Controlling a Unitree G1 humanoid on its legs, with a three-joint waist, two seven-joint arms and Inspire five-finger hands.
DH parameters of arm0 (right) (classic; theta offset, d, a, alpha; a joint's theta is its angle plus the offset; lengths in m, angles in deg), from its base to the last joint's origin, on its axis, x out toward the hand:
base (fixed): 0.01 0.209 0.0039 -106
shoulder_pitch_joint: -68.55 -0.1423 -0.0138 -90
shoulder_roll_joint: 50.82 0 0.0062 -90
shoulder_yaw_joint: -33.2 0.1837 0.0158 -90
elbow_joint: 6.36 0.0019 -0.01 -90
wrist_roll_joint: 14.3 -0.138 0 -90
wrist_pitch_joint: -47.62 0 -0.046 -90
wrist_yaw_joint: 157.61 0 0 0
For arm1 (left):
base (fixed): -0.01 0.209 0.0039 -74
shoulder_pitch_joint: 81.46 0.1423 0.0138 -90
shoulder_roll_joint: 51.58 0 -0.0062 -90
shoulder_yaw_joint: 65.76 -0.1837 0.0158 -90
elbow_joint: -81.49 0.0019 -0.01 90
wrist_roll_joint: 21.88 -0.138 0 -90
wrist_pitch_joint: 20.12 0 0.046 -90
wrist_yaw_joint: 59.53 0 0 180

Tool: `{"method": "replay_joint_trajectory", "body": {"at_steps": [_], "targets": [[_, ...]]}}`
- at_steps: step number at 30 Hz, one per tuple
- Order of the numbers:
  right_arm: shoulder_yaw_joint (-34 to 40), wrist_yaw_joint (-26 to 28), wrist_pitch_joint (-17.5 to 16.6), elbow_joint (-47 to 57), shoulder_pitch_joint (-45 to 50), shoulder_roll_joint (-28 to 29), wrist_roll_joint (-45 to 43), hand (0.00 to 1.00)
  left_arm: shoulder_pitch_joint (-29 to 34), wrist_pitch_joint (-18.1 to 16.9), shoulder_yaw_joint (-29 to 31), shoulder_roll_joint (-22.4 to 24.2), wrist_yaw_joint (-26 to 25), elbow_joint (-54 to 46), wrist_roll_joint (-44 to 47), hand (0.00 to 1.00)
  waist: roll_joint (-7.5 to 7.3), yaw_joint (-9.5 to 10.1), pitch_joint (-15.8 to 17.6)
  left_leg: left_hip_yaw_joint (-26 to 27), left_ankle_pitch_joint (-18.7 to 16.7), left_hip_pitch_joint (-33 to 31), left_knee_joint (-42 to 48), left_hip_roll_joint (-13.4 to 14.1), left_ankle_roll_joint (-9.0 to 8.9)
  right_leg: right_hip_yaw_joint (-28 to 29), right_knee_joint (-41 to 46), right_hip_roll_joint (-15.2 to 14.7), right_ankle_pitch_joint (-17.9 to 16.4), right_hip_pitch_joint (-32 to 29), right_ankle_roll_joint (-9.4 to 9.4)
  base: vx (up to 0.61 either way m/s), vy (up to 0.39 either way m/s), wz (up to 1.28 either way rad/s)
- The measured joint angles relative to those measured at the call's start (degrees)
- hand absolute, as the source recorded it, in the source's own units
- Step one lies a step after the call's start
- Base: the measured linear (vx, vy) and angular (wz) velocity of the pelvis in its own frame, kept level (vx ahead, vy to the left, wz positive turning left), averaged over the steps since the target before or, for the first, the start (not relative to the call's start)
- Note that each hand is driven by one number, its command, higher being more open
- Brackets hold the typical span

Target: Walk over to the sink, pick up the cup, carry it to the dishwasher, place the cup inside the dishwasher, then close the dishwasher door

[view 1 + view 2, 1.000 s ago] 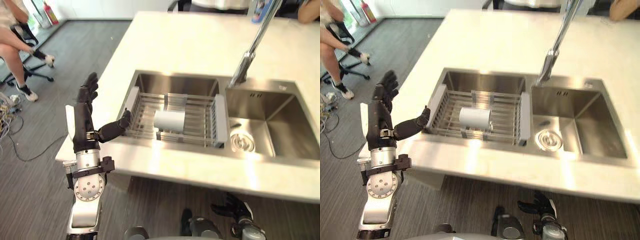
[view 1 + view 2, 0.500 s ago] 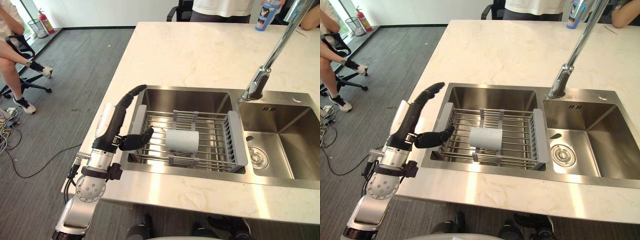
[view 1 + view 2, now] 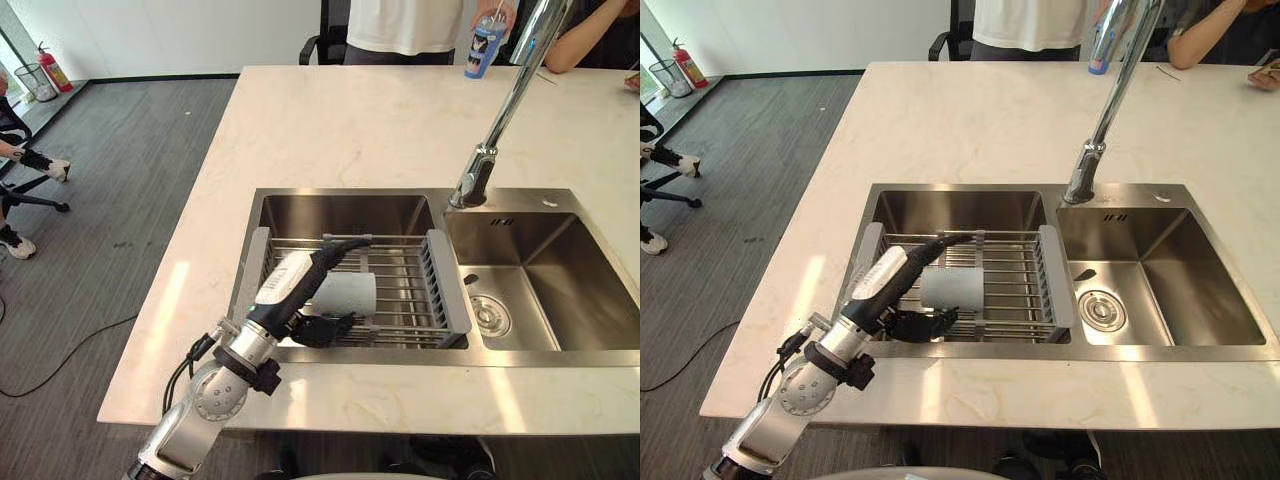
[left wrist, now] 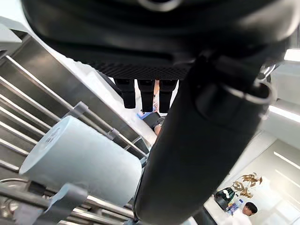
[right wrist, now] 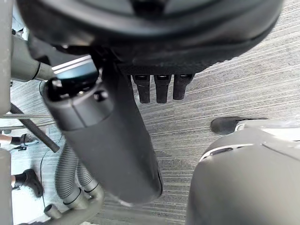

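While the cup (image 3: 350, 292) lies on its side in the rack (image 3: 447, 292), in the sink's (image 3: 340, 212) nine-o'clock basin, your left hand (image 3: 305, 275) hovers spread over it from seven o'clock, gripping nothing; your right hand (image 5: 150, 33) hangs open.

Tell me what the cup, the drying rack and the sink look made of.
Cup: matte pale grey, no glare; plastic or ceramic, unclear. Drying rack: shiny metal bars, dull grey ends, probably plastic. Sink: brushed stainless steel, with soft streaked reflections.
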Motion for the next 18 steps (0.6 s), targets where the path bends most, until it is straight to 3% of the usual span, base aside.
{"method": "replay_joint_trajectory", "body": {"at_steps": [13,18], "targets": [[-0.85,0.38,0.30,0.02,-0.05,1.18,-0.01,0.90,-0.74,3.90,1.83,4.82,-3.82,5.65,-4.96,0.90,-0.19,-0.36,-0.21,0.32,0.01,0.20,-0.10,0.13,-0.02,0.11,-3.03,0.39,1.55,1.43,0.19,0.00,0.000,0.00],[-0.84,0.34,0.37,0.01,-0.05,1.48,-0.01,0.90,-0.74,3.91,3.36,6.05,-4.27,6.47,-5.04,0.90,-0.21,-0.70,-0.21,0.66,0.00,0.54,-0.32,0.18,-0.04,0.24,-3.08,0.42,1.70,1.60,0.26,-0.02,-0.002,-0.03]]}}
